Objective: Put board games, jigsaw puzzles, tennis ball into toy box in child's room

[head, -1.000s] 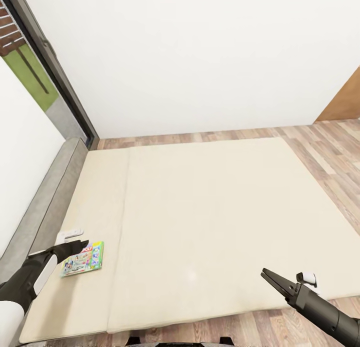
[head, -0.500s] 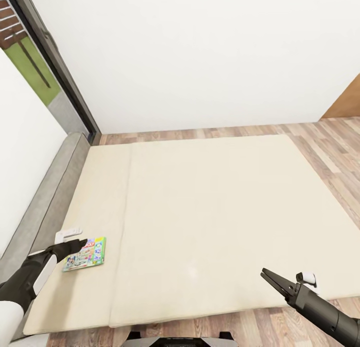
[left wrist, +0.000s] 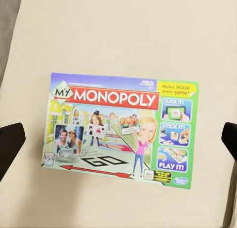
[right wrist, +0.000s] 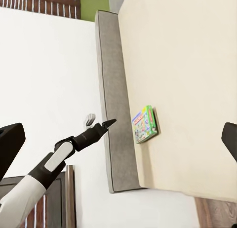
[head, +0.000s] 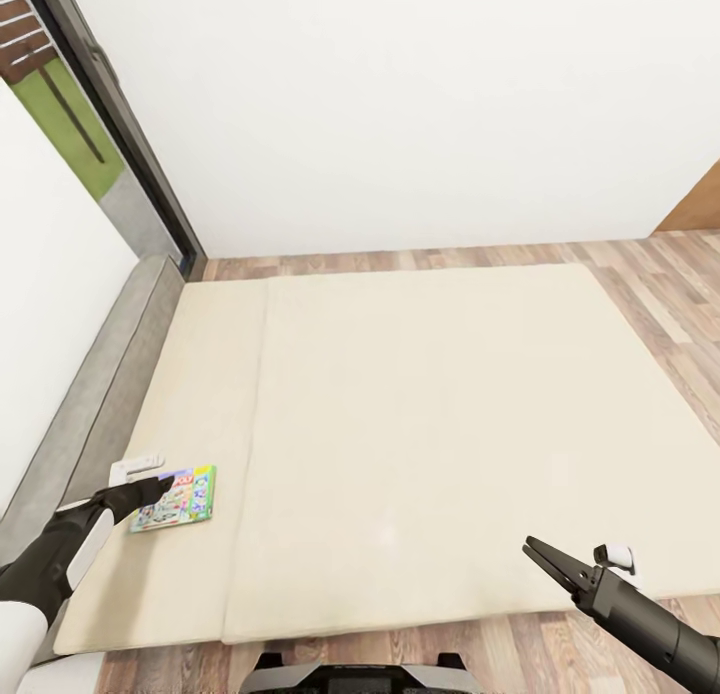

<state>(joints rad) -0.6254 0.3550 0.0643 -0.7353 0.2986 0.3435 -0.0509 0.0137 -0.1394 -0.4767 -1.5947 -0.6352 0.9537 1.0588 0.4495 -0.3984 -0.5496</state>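
One board game, a green "Monopoly" box (head: 175, 497), lies flat on the cream bed (head: 420, 404) near its grey-framed side. My left gripper (head: 158, 487) hovers open just above the box's edge nearest that frame. In the left wrist view the Monopoly box (left wrist: 121, 132) sits centred between the spread fingertips (left wrist: 10, 149) of the left gripper (left wrist: 118, 144). My right gripper (head: 542, 557) hangs open and empty over the bed's near corner. From the right wrist view, the box (right wrist: 144, 124) and the left arm's gripper (right wrist: 106, 123) are seen from afar.
A grey side frame (head: 110, 384) runs along the bed beside a white wall. A dark-framed glass door (head: 110, 124) stands at the far corner. Wood-plank floor (head: 640, 259) borders the bed's far and right sides, with a wood panel (head: 700, 209) at right. My base (head: 350, 676) stands just off the bed's near edge.
The whole view has shifted, so the camera moved: the bed and box sit higher in the picture and more of my base now shows. Both arms keep their pose.
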